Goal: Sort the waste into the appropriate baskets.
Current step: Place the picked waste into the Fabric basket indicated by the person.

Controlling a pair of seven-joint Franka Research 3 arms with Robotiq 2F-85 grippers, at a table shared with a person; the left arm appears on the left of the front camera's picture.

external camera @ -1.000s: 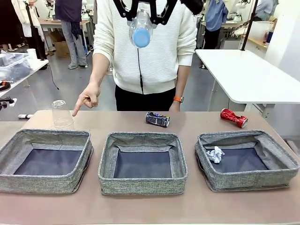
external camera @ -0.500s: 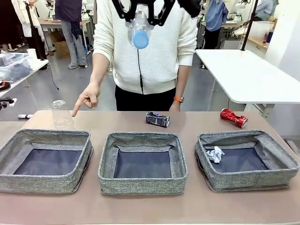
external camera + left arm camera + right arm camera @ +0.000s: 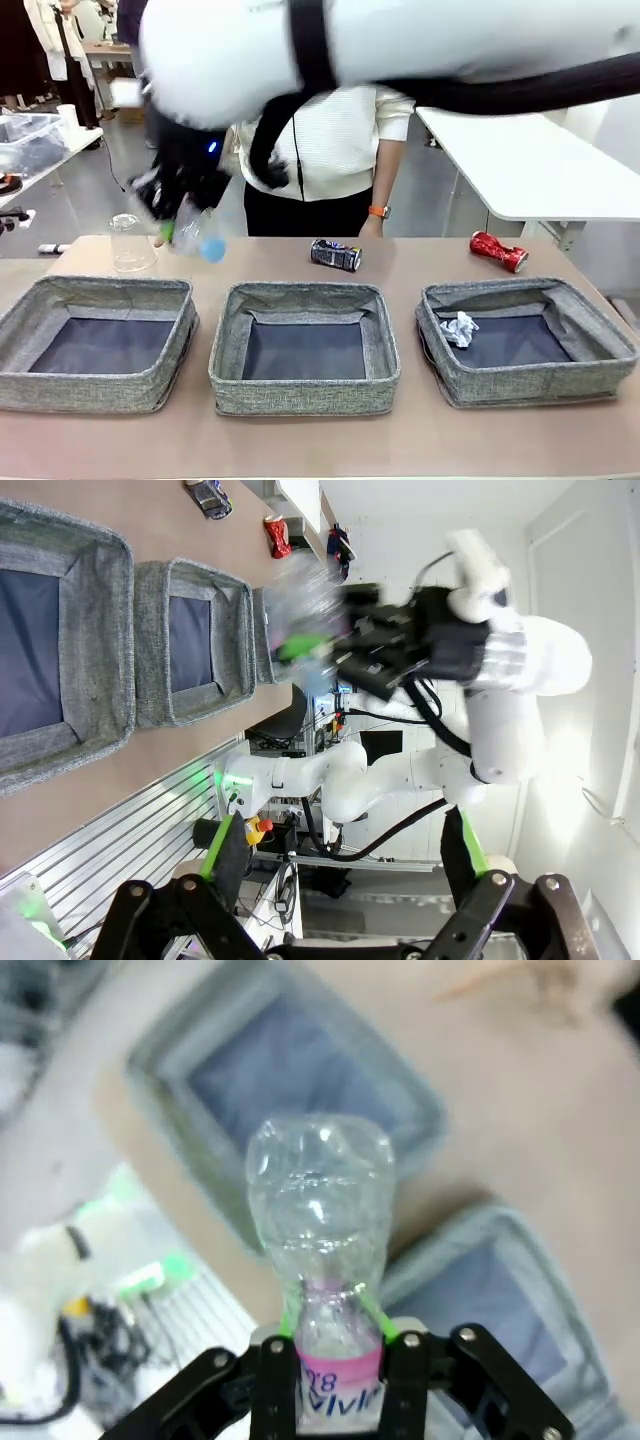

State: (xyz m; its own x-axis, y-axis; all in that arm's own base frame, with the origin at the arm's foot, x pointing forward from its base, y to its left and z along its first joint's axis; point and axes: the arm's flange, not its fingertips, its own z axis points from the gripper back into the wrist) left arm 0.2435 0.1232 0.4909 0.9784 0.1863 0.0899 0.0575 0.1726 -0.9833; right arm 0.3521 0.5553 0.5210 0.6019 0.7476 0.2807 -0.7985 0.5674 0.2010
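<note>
My right gripper (image 3: 183, 226) hangs over the table's far left, just behind the left basket (image 3: 100, 290), and is shut on the clear plastic bottle (image 3: 200, 240). The bottle's blue cap points down to the right. In the right wrist view the fingers (image 3: 276, 1360) clamp the bottle (image 3: 320, 1210) at its pink label, with blurred baskets (image 3: 300, 1090) below. The clear cup (image 3: 130, 243) stands upside down beside the gripper. A dark can (image 3: 336, 255) and a red can (image 3: 498, 250) lie behind the middle basket (image 3: 305, 292) and right basket (image 3: 520, 290). A white paper wad (image 3: 459, 328) lies in the right basket. My left gripper (image 3: 340, 915) is open and empty, high off the table.
My right arm (image 3: 400, 50) spans the top of the front view from right to left. A person in a white sweater (image 3: 340, 140) stands at the far edge. A white table (image 3: 540, 160) stands at the back right.
The right arm has swung down and left with the bottle, from top centre to beside the cup. It now hides the person's pointing hand.
</note>
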